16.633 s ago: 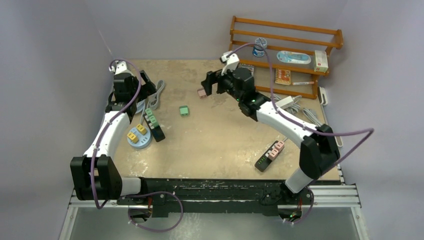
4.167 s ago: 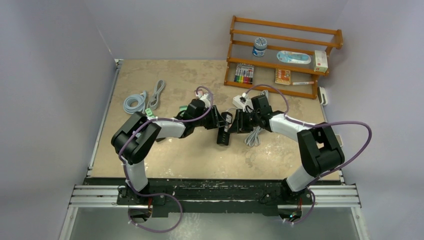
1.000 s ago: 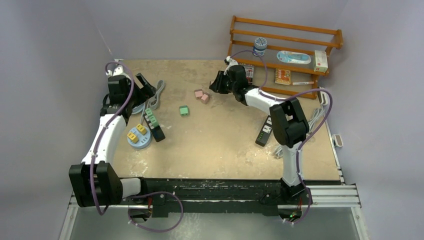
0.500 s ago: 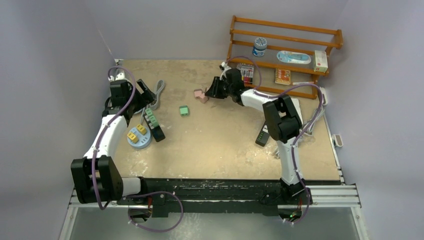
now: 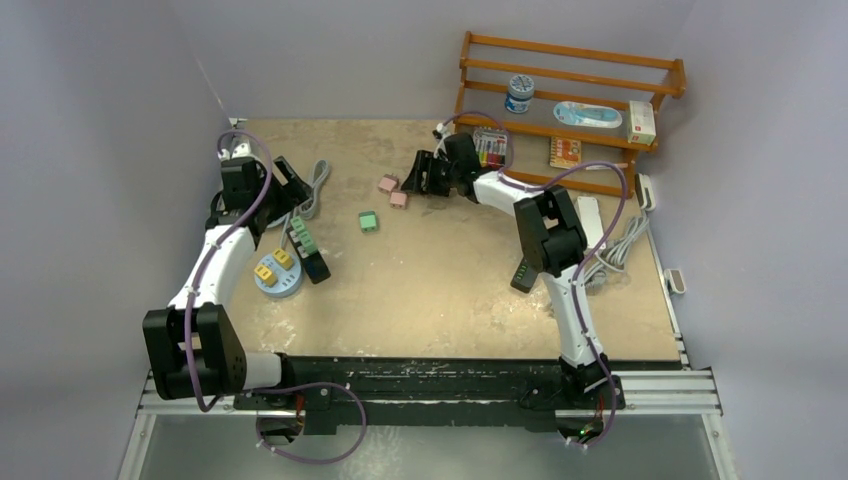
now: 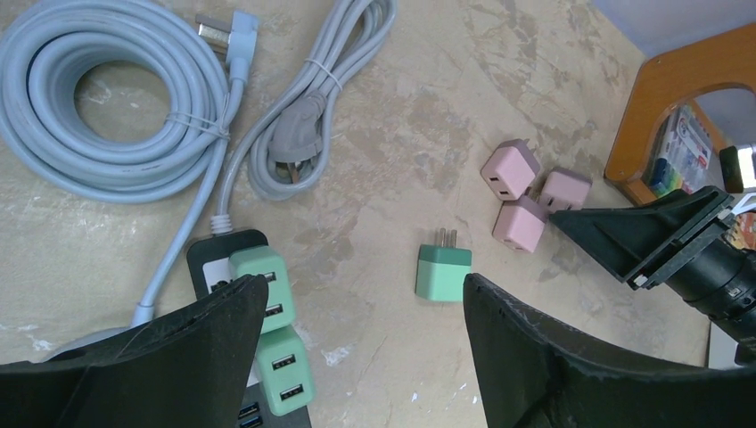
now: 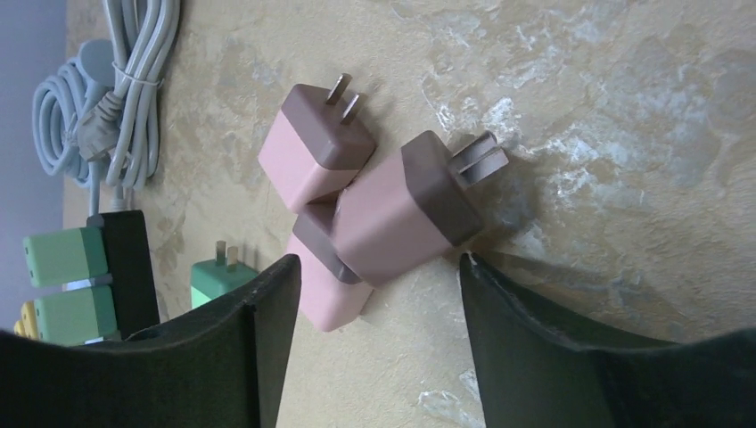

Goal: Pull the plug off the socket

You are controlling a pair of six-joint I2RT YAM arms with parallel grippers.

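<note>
the right tool (image 7: 376, 260) is low over the worktop (image 7: 624, 134) with its jaws spread apart and nothing held. three pink plugs (image 7: 401, 214) lie loose in a touching cluster just ahead of its fingers, prongs bare. the left tool (image 6: 364, 285) is also spread wide and empty, hovering well to the left of a single green plug (image 6: 443, 272) lying on its own. to its left, paired green plugs (image 6: 267, 330) sit in a black power strip (image 6: 214, 259), near coiled grey cables (image 6: 98, 107).

Table (image 5: 430, 290) with plugs and cords.
Three pink plugs (image 6: 509, 169), one green plug (image 6: 443, 272), two coiled cords (image 6: 299, 134) lie on it.
</note>
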